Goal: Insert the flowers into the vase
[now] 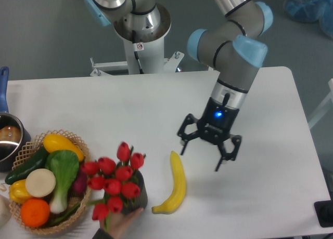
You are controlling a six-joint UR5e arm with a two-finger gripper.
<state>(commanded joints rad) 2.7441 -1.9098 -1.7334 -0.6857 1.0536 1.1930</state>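
Far left at 9 o'clock sat a steel pot (7,137) with a blue handle, half cut off by the frame. Just beside it, down at 8, was a wicker basket (73,218) stuffed with veg and fruit (orange, yellow pepper, a leafy green, more). The flowers (115,179) stood around 7 o'clock, red tulips bunched over the dark vase (139,197), stems apparently down inside it, though the blooms hid the mouth. A hand (124,222) touched the vase from below. A banana (175,184) lay just right of it. The gripper (202,158) hovered near 5 o'clock, fingers spread wide, holding nothing, clear of the tulips.
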